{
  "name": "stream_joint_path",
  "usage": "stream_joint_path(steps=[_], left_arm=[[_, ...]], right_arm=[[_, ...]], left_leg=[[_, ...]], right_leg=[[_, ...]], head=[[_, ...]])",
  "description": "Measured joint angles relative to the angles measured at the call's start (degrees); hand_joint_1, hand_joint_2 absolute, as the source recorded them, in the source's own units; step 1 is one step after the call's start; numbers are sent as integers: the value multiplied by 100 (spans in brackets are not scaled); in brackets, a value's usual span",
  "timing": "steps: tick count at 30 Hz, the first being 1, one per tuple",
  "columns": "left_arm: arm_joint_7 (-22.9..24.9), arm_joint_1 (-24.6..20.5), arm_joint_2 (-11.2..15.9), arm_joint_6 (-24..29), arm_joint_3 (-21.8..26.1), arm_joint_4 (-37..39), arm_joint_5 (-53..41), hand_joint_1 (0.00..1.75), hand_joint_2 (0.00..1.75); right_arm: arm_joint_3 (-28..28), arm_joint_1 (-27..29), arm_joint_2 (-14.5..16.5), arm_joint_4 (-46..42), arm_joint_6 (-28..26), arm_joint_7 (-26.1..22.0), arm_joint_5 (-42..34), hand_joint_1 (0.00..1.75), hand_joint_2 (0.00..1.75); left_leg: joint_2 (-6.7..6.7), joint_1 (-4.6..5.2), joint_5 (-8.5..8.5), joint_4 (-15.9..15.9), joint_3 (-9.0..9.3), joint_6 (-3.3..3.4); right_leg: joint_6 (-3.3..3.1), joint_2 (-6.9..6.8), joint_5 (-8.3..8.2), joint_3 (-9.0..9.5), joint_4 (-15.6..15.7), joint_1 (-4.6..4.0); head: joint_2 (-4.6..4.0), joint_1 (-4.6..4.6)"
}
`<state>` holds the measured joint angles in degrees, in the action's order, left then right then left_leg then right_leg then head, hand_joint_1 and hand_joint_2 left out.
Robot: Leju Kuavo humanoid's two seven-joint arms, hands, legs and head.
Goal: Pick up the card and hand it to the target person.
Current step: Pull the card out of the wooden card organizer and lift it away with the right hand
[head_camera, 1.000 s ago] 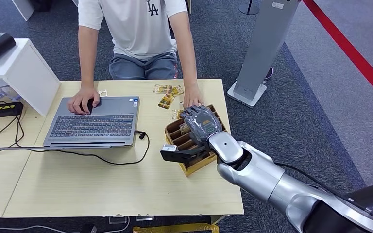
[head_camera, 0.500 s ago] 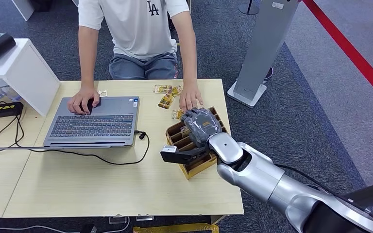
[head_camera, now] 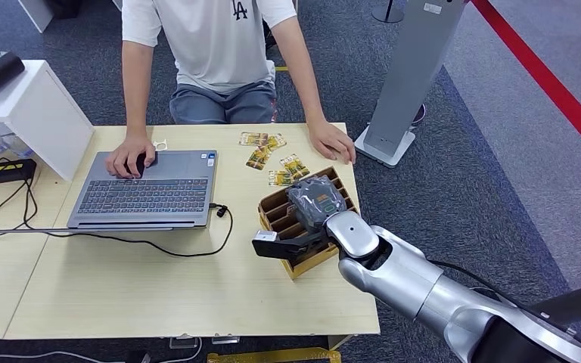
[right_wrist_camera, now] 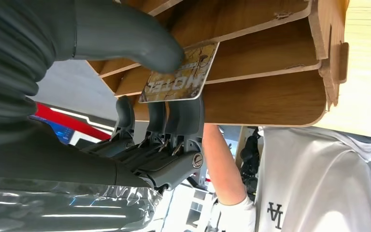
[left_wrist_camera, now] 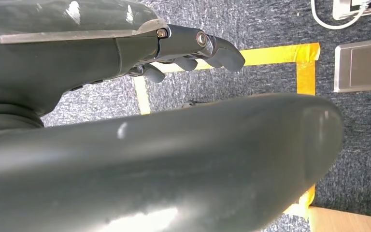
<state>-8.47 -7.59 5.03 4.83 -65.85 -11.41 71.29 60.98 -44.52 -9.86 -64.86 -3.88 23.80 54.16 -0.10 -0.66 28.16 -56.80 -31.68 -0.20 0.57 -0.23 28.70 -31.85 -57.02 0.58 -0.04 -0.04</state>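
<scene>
My right hand (head_camera: 316, 200) is down on the wooden slotted card box (head_camera: 272, 209) near the table's right edge. In the right wrist view its thumb (right_wrist_camera: 125, 36) presses on a yellow-brown card (right_wrist_camera: 181, 79) printed "HOTEL", with the dark fingers (right_wrist_camera: 174, 121) behind it, so the card is pinched. The card stands partly inside a slot of the box (right_wrist_camera: 270, 96). The person (head_camera: 204, 45) in a white T-shirt sits across the table, one hand (head_camera: 333, 142) on the far right corner. My left hand (left_wrist_camera: 188, 46) hangs over the carpet, holding nothing.
An open laptop (head_camera: 147, 189) with a cable lies left of the box, the person's other hand (head_camera: 128, 159) on it. Several loose cards (head_camera: 261, 147) lie between the box and the person. A white cabinet (head_camera: 34, 113) stands at the left, a grey pillar (head_camera: 408, 76) at the right.
The person's hand has drawn back from beside the box to the table's far right corner, uncovering another loose card. My right hand has sunk slightly onto the box.
</scene>
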Motion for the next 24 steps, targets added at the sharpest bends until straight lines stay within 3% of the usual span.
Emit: stream_joint_path(steps=[10,24], left_arm=[[0,5,0,0,0,0,8,0,0],[-128,14,2,-75,-4,0,-43,0,0]], right_arm=[[-1,-1,0,7,-9,-7,-14,157,175],[-1,-32,0,1,25,2,-48,161,175]], left_leg=[[0,0,0,0,1,0],[0,0,0,0,1,0]], right_leg=[[0,0,0,1,0,0],[0,0,0,2,0,0]], head=[[0,1],[0,2]])
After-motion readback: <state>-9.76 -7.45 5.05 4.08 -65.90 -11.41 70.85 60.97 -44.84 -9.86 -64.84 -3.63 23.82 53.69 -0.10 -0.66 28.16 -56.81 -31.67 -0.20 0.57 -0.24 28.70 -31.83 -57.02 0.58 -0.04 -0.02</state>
